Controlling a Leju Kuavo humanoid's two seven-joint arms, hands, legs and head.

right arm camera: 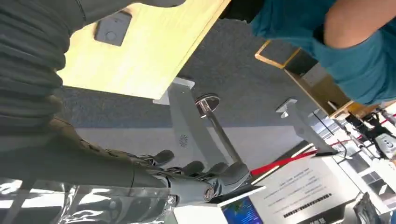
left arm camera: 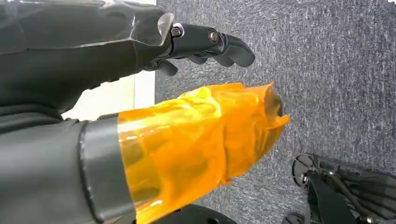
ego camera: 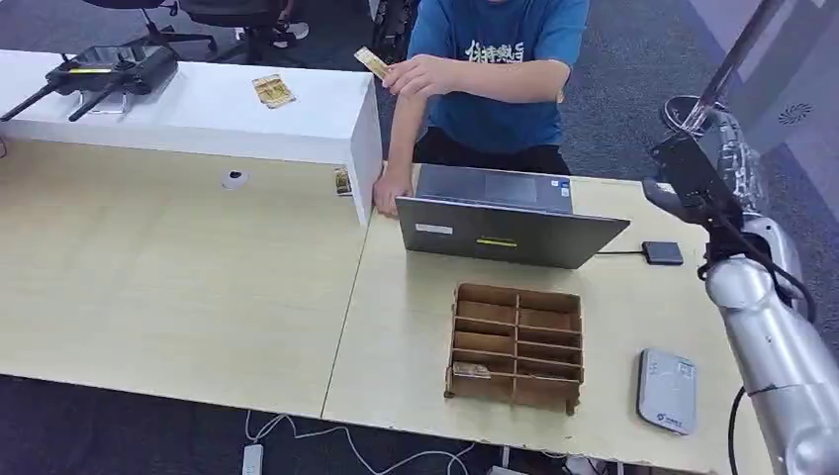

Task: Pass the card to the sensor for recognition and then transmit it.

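A person in a blue shirt stands behind the table and holds a yellow card (ego camera: 371, 62) up in one hand. My right arm (ego camera: 762, 327) is raised at the table's right edge. Its hand (right arm camera: 205, 177) holds nothing and its fingers are stretched out, in the air beyond the table's edge. The grey card sensor (ego camera: 666, 390) lies flat on the table near the front right, below that arm. My left hand (left arm camera: 210, 44) hangs over the carpet with nothing in it, and its thumb (left arm camera: 201, 144) is wrapped in orange film.
A grey laptop (ego camera: 505, 233) stands in front of the person, with a small black device (ego camera: 662, 252) to its right. A brown wooden divider box (ego camera: 516, 346) sits near the front edge. Another card (ego camera: 273, 91) lies on the white counter (ego camera: 198, 109), beside a black controller (ego camera: 109, 69).
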